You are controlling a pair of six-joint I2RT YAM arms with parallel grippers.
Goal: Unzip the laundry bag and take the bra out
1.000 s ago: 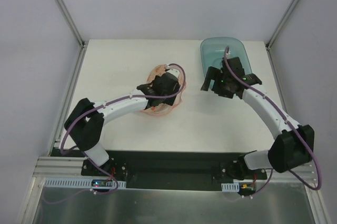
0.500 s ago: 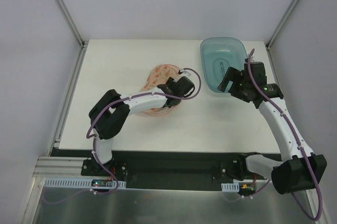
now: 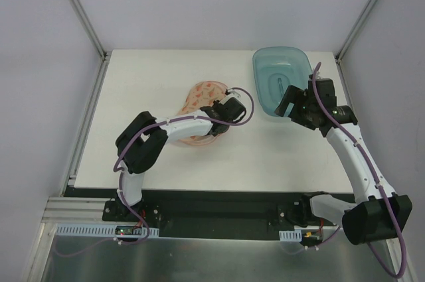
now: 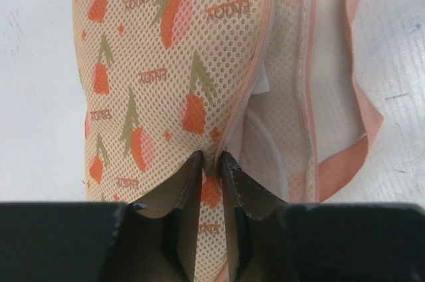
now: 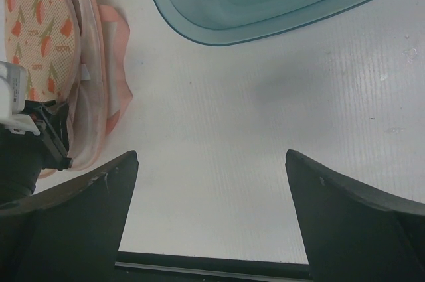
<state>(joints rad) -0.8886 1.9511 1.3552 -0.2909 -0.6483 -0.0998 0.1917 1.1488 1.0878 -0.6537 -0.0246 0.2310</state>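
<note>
The laundry bag (image 3: 199, 96), a peach mesh pouch with orange tulip print, lies mid-table. Its pink zip edge (image 4: 249, 76) gapes, showing pale mesh and a white band (image 4: 265, 149) inside. My left gripper (image 3: 214, 112) sits at the bag's right edge. In the left wrist view its jaws (image 4: 212, 159) are nearly closed and pinch a fold of mesh beside the zip edge. My right gripper (image 3: 287, 103) hovers open over bare table (image 5: 211, 154), right of the bag (image 5: 40, 30). The bra is hidden.
A translucent teal basin (image 3: 282, 53) stands at the back right, its near rim (image 5: 199, 33) just beyond my right gripper. The left arm's wrist and purple cable (image 3: 242, 99) lie over the bag's right side. White walls and metal rails border the table.
My left gripper lowered at the bag's right edge and closed from open onto the mesh. The right arm swung right, away from the bag, to beside the basin, then held still.
</note>
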